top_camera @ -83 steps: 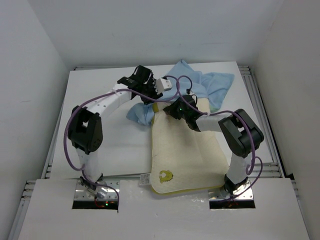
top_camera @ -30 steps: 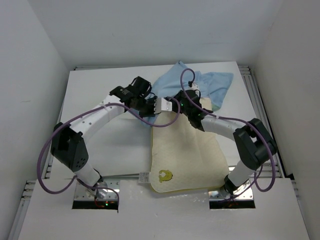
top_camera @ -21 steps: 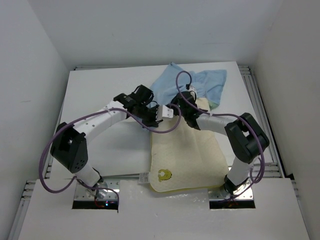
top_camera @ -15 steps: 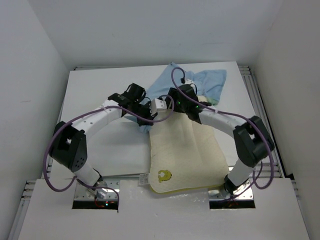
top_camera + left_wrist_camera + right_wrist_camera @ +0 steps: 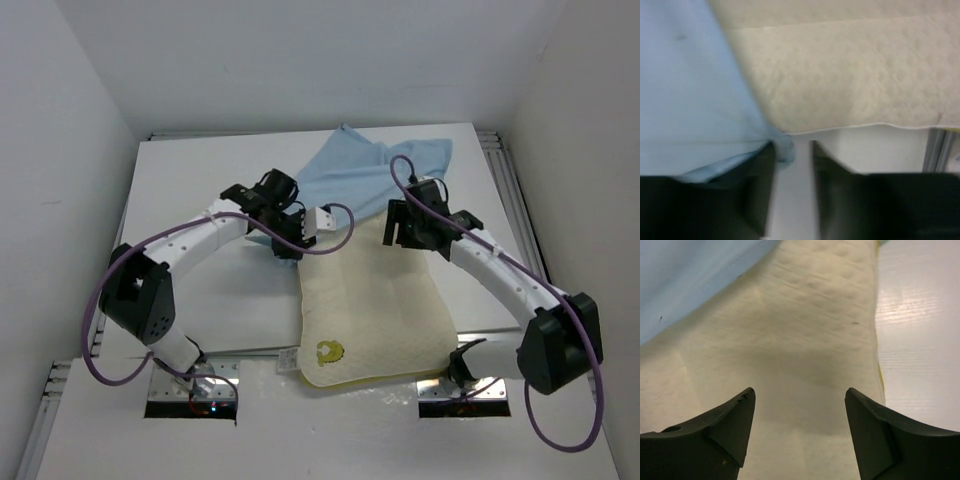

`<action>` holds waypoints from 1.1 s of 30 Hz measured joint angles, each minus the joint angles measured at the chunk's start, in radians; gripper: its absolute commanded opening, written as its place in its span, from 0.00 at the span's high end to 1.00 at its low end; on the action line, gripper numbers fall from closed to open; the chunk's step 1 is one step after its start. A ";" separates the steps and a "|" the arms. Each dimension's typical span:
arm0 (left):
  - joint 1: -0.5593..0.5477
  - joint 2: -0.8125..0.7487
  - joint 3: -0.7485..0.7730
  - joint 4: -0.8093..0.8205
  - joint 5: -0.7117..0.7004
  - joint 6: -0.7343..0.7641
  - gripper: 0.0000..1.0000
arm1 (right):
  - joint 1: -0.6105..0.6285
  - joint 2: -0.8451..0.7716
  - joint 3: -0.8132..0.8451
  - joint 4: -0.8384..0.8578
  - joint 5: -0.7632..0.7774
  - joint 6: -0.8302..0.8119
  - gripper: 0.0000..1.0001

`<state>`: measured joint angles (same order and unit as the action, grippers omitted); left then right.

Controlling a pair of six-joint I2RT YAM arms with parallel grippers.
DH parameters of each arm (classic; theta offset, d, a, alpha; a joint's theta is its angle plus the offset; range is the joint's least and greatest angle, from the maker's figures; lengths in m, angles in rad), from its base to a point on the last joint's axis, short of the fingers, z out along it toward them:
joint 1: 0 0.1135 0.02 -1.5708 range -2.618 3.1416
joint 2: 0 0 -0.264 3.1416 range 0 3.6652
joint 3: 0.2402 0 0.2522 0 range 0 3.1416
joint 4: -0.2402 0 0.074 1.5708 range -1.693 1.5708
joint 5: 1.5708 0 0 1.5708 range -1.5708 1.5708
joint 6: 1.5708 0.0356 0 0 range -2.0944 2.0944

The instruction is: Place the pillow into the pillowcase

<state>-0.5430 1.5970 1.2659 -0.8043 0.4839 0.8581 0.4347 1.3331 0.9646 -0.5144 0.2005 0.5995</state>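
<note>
The top view hides most of what matters at the left fingers (image 5: 762, 170): there they are a dark clump beside the pillow's (image 5: 372, 305) far-left corner, and their gap cannot be read. The left wrist view, though blurred, shows them only narrowly parted, with a corner of the light blue pillowcase (image 5: 362, 168) lying against the inner face of one finger and bare white worktop (image 5: 200, 180) showing through the rest of the gap, so the cloth is not pinched between both. The right fingers (image 5: 732, 412) stand wide apart with nothing between them, hovering over the cream quilted surface of the pillow; the top view places them above its far end. The pillow lies flat on the right half of the worktop, its near end reaching past the worktop's near edge over the rail (image 5: 250, 351), its yellow-green mark (image 5: 328, 351) at the near-left corner. The pillowcase is spread at the far side, its near edge overlapping the pillow's far end; whether any of the pillow sits inside the opening cannot be told. The right wrist view shows the yellow edge seam (image 5: 879, 371) along the pillow's side; only plain blue cloth is visible in any view.
</note>
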 measured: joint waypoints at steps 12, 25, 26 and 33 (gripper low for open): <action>-0.212 0.187 0.529 0.132 -0.150 -0.151 0.26 | -0.420 0.011 -0.135 0.224 -0.372 -0.003 0.08; -0.321 0.673 0.695 0.354 -0.370 -0.238 0.45 | -0.436 0.217 -0.258 0.537 -0.625 0.014 0.43; -0.326 0.675 0.695 0.375 -0.391 -0.241 0.47 | -0.437 0.217 -0.272 0.558 -0.629 0.019 0.40; -0.336 0.675 0.695 0.504 -0.520 -0.237 0.53 | -0.439 0.203 -0.317 0.610 -0.619 0.022 0.28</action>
<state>-0.8787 2.2723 1.9610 -0.3000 -0.0360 0.6209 -0.0044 1.5356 0.6479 0.0959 -0.4183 0.6216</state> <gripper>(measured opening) 0.474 0.692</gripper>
